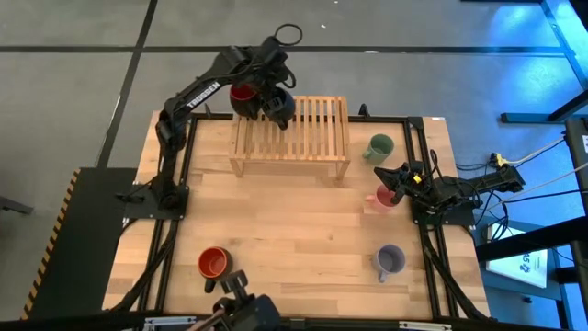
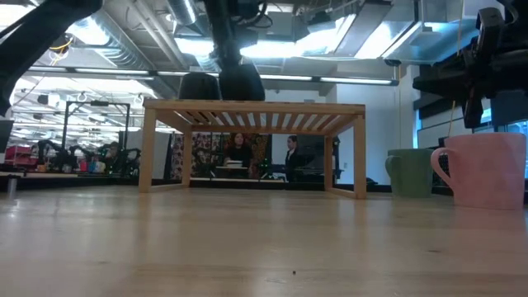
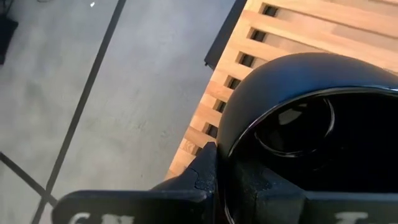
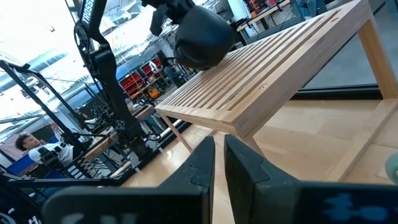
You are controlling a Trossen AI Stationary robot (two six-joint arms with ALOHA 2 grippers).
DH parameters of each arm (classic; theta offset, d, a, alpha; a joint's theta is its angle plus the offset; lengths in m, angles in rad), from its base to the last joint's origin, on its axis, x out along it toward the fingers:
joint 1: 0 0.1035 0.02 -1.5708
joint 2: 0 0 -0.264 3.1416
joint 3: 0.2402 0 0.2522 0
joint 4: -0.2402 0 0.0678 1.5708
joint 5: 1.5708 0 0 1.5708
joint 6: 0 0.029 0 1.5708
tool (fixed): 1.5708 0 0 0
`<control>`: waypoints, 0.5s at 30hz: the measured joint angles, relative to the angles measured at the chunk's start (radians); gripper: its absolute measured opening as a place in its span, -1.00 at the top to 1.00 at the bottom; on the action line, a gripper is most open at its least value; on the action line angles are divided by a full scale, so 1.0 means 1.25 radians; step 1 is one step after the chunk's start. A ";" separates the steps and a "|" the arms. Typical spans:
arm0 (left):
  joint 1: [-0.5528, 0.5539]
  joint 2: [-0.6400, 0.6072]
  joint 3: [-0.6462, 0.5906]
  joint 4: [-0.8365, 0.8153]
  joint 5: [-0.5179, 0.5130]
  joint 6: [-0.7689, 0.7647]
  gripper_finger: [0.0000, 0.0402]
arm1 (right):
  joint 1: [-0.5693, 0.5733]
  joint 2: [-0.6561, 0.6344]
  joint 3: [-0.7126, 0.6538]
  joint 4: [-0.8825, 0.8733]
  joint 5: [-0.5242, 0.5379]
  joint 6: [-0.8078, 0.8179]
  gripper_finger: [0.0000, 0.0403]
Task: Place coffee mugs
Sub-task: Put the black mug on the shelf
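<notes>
Black mug point(image 1: 281, 108) about upright, mouth up, clamped in left end effector point(image 1: 272, 95) over rack point(image 1: 312, 129); right end effector point(image 1: 397, 178) together.

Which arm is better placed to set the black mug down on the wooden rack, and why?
The left. Its gripper already holds the black mug over the rack, beside the dark red mug. The right gripper sits by the pink mug, fingers shut on nothing.

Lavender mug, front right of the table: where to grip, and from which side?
Pinch the rim wall of the lavender mug from straight above, one finger inside and one outside. It stands upright with its mouth open and nothing touching it. Its handle seems to point toward the front edge, so take the opposite side of the rim.
</notes>
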 joint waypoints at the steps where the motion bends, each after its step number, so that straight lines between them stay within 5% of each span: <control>1: 0.001 0.001 -0.001 0.000 0.000 0.000 0.93 | 0.000 0.000 0.000 0.000 0.000 0.000 0.88; 15: 0.020 0.006 -0.001 0.023 0.012 0.006 0.88 | 0.000 0.000 0.000 0.000 0.000 0.000 0.88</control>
